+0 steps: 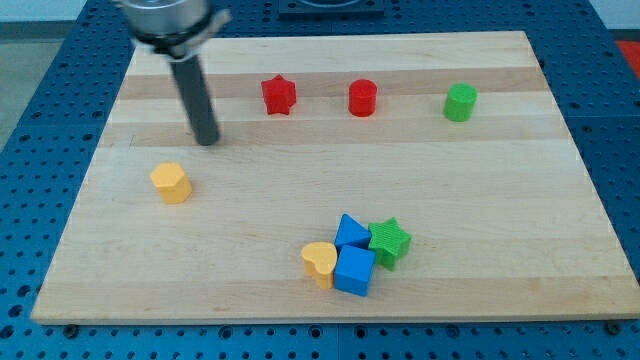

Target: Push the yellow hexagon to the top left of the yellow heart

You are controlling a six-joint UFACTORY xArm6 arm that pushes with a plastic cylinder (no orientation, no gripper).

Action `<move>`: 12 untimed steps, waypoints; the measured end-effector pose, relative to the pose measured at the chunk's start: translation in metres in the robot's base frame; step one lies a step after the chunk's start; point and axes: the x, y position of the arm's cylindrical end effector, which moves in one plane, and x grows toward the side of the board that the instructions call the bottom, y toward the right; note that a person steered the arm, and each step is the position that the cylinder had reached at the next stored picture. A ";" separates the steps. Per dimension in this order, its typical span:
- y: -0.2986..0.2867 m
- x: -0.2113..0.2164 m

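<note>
No jaws here — my tip [207, 140] should swing left of the yellow hexagon [171, 182], pushing it toward the yellow heart [319, 261] at lower centre.

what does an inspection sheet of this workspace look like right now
surface: wooden board, flat, on a blue perforated base
job's things: yellow hexagon at the view's left; yellow heart near the view's bottom, touching the blue cube
clutter: second blue block and green star in the same cluster; red star, red cylinder and green cylinder in a row near the view's top
hand: none fitted; my tip sits above and right of the yellow hexagon, apart from it
cables: nothing seen
surroundings: beyond the blue base, a grey area at the top left corner and something red at the top right edge
</note>
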 end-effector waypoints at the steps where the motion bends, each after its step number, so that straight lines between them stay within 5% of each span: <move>1: -0.047 0.040; 3: 0.024 0.114; 5: -0.045 0.104; 6: -0.068 0.061; 7: -0.050 0.036; 9: 0.031 0.102; 11: 0.033 0.068; 12: 0.063 0.090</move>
